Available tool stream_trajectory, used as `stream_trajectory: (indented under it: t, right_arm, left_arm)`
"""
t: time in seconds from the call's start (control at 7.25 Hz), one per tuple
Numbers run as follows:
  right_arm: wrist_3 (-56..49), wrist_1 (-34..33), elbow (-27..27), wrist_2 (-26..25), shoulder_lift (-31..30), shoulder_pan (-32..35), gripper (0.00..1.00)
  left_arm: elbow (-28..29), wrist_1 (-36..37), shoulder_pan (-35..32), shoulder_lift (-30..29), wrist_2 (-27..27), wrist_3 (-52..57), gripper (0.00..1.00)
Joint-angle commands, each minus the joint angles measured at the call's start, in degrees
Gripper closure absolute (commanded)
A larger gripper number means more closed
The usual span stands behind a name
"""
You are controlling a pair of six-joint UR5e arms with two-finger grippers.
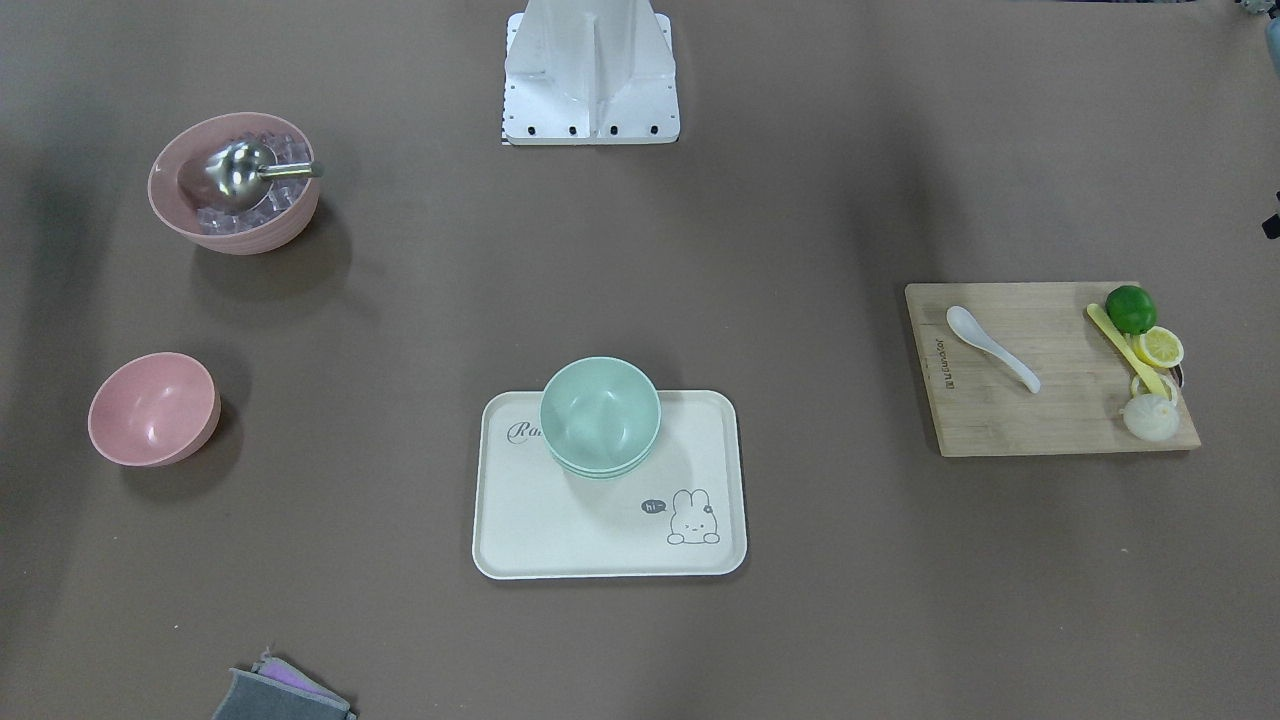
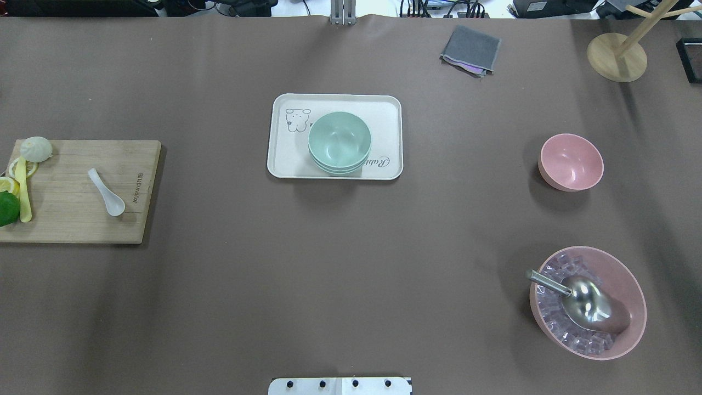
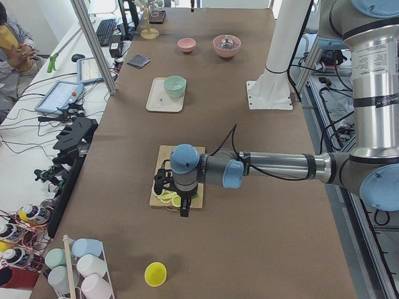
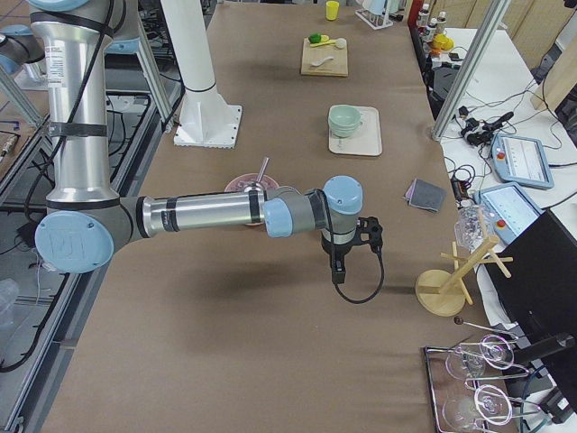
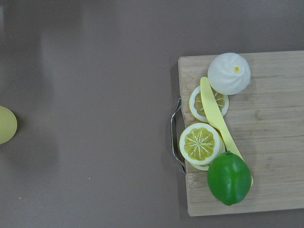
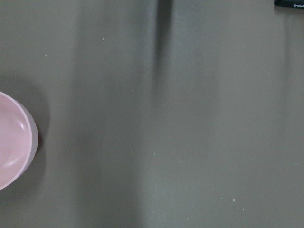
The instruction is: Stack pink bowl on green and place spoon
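Observation:
The small pink bowl (image 1: 153, 408) stands empty on the table, also in the overhead view (image 2: 571, 162) and at the left edge of the right wrist view (image 6: 12, 142). The green bowls (image 1: 600, 413) sit stacked on the white tray (image 1: 520, 540) at mid-table (image 2: 339, 141). The white spoon (image 1: 990, 347) lies on the wooden cutting board (image 1: 1040, 420). My left gripper (image 3: 163, 182) hovers over the board's fruit end. My right gripper (image 4: 365, 233) hovers over bare table beside the pink bowl. I cannot tell whether either is open or shut.
A large pink bowl (image 2: 588, 303) holds ice cubes and a metal scoop (image 2: 581, 299). A lime (image 5: 229, 177), lemon slices (image 5: 199, 144), a yellow knife and a white bun (image 5: 229, 72) lie on the board. A grey cloth (image 2: 470, 50) and a wooden stand (image 2: 617, 56) are at the far edge.

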Motion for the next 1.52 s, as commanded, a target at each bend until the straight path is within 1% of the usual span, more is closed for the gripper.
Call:
stream_trajectory:
  t: [0.0, 0.28, 0.55, 0.83, 1.1, 1.24, 1.38]
  right_arm:
    - [0.27, -0.01, 0.48, 0.18, -0.16, -0.10, 0.00]
    - [0.35, 0.07, 0.48, 0.00, -0.16, -0.10, 0.00]
    - [0.35, 0.07, 0.48, 0.00, -0.16, -0.10, 0.00]
    - [0.27, 0.07, 0.48, 0.00, -0.16, -0.27, 0.00]
    - [0.44, 0.07, 0.48, 0.17, -0.16, -0.80, 0.00]
    - [0.36, 0.25, 0.48, 0.44, 0.01, -3.06, 0.00]
    - [3.57, 1.47, 0.48, 0.61, 0.71, -7.00, 0.00]
  left_arm:
    - [0.28, 0.02, 0.10, -0.02, 0.15, 0.32, 0.02]
    - [0.02, 0.02, -0.08, -0.02, 0.50, 0.50, 0.02]
    - [0.10, 0.19, 0.10, -0.02, 3.64, 0.50, 0.02]
    - [1.59, 0.29, 0.01, 0.07, 2.36, 0.41, 0.02]
    - [1.16, -0.07, -0.08, 0.07, 2.17, 0.06, 0.02]
    - [1.42, -0.07, -0.08, -0.28, 2.26, -0.03, 0.02]
    - [2.12, -0.07, -0.08, -0.89, 2.43, -0.12, 0.02]
